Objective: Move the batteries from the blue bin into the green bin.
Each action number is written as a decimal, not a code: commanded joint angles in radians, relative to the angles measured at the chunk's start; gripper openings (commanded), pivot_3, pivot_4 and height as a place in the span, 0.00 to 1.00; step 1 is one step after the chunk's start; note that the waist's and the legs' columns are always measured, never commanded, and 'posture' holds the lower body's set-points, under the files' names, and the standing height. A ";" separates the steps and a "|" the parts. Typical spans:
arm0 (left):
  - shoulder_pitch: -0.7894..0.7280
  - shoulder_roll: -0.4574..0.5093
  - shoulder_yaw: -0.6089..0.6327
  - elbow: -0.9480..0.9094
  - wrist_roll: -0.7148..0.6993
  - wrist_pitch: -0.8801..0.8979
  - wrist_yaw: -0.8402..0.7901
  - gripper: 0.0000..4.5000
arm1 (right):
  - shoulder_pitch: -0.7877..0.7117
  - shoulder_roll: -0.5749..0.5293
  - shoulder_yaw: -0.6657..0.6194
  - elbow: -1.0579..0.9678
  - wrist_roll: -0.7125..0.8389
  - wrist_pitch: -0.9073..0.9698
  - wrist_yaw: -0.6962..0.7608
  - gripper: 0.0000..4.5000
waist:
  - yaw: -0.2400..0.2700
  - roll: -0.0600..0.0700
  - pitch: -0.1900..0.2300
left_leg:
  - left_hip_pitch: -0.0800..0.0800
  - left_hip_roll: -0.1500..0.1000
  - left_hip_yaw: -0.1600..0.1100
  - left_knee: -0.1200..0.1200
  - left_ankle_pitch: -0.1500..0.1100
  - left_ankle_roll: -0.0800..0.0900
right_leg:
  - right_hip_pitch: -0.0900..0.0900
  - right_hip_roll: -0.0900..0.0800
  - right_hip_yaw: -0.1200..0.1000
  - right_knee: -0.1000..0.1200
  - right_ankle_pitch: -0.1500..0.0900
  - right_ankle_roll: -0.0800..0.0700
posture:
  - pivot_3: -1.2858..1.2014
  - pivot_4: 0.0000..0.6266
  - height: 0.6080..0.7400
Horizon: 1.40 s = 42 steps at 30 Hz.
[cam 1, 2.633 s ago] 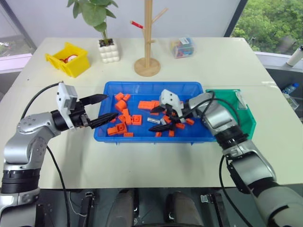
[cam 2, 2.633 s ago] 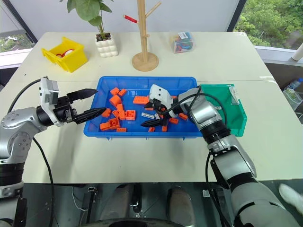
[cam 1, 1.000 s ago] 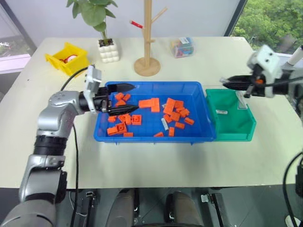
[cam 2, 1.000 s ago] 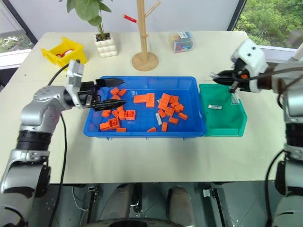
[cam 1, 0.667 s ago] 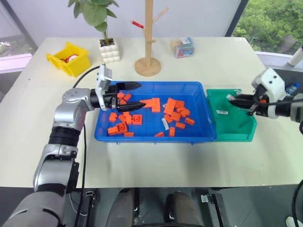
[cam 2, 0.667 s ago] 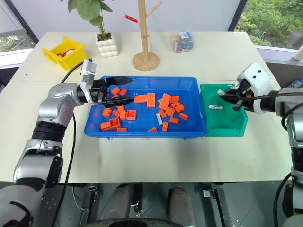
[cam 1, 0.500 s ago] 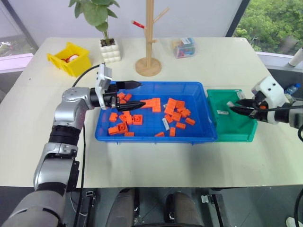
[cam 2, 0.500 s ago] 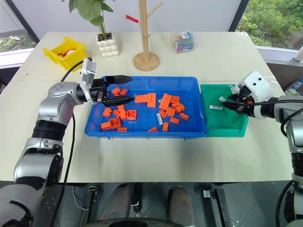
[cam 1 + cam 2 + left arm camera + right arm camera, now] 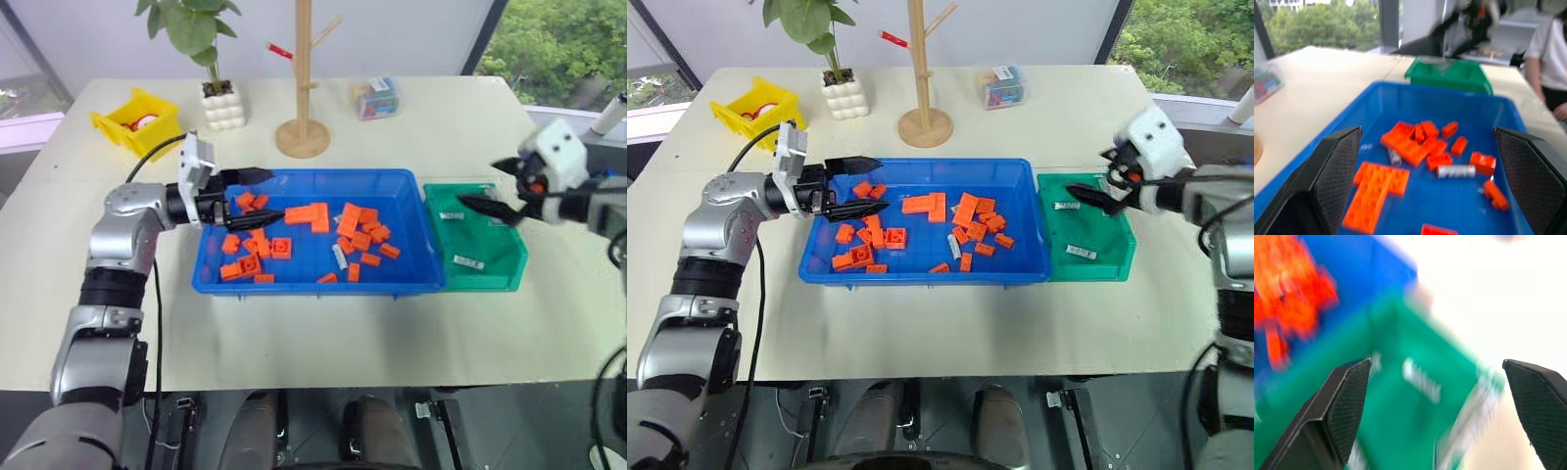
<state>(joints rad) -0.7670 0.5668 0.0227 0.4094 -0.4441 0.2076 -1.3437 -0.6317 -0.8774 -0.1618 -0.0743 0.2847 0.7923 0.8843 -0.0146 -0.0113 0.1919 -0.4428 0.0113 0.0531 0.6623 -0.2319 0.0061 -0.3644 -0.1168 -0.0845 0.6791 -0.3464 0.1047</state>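
- Right gripper (image 9: 495,188) hangs over the green bin (image 9: 505,277), jaws spread wide and empty; three batteries (image 9: 467,261) lie inside
- Two batteries remain among bricks in the blue bin (image 9: 294,284): approach from above, pinching one alone
- Left gripper (image 9: 257,195) jaws apart, empty

My right wrist view is smeared with motion; the green bin (image 9: 1415,431) and the batteries (image 9: 1421,380) in it are soft streaks, their count beyond telling; the orange bricks (image 9: 1290,298) melt into one blur. My left wrist view cuts off a person (image 9: 1550,54) at the edge, and the right gripper (image 9: 1469,19) above the bin is a dark smudge; from the head, the yellow bin's (image 9: 137,122) contents are too small to name.
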 commanded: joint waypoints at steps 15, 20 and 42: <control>0.151 0.033 0.054 -0.258 -0.031 0.035 0.118 1.00 | -0.016 0.382 0.031 -0.333 0.318 0.585 -0.299 0.98 | 0.023 0.000 0.000 | -0.001 -0.002 -0.002 0.001 0.000 0.000 | 0.000 -0.001 0.000 0.001 0.000 0.000 | 0.52 0.24 1.00; 0.181 0.021 0.052 -0.290 -0.032 0.035 0.143 1.00 | -0.004 0.414 0.075 -0.353 0.337 0.615 -0.331 0.98 | 0.019 0.000 0.000 | -0.001 -0.002 -0.001 0.001 0.000 0.000 | 0.000 -0.001 0.000 0.001 0.000 0.000 | 0.52 0.24 1.00; 0.232 -0.008 0.062 -0.315 -0.025 -0.025 0.229 1.00 | -0.035 0.327 0.304 -0.096 0.301 0.471 -0.193 0.98 | 0.019 0.000 0.000 | -0.001 -0.002 -0.001 0.001 -0.001 0.001 | 0.000 -0.001 0.000 0.001 0.000 0.000 | 0.52 0.24 1.00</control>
<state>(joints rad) -0.5400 0.5575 0.0566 0.1337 -0.4620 0.2061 -1.1249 -0.6451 -0.5431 0.1331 -0.1827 0.5903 1.2892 0.6728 0.0046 -0.0113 0.1919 -0.4435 0.0094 0.0518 0.6629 -0.2325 0.0070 -0.3647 -0.1178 -0.0840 0.6804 -0.3464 0.1047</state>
